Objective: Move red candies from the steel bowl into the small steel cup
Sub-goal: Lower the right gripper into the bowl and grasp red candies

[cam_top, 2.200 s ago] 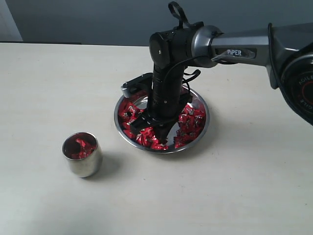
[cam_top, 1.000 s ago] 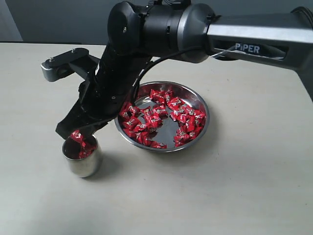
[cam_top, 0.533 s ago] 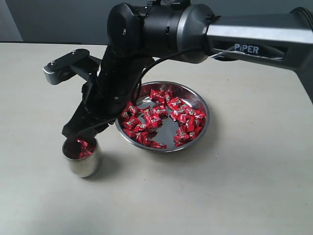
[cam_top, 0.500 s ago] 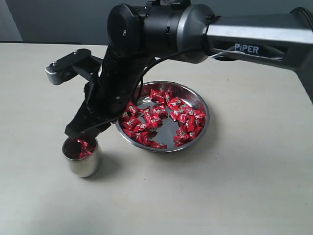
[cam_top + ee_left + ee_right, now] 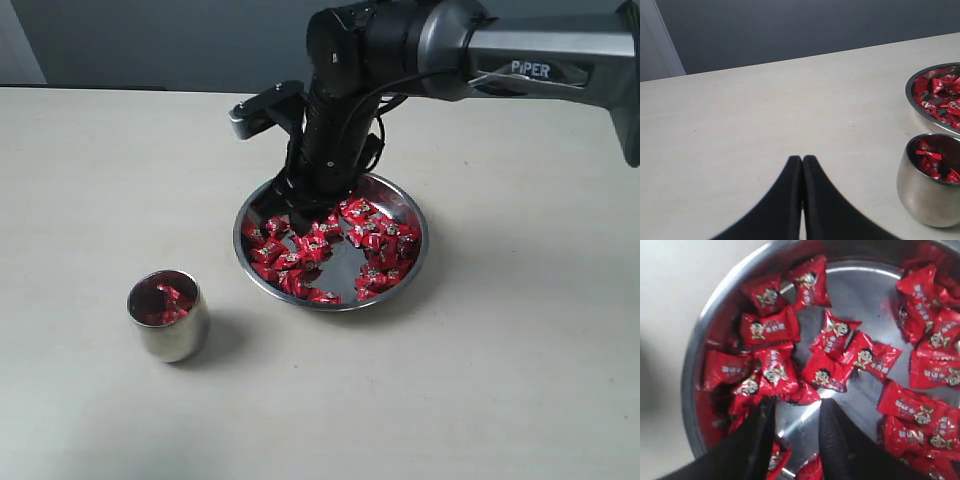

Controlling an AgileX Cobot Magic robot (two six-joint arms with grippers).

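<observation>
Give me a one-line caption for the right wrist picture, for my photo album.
Open right gripper poised over the red candies in the steel bowl.

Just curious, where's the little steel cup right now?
In the exterior view the small steel cup stands at lower left, apart from the steel bowl to its right.
</observation>
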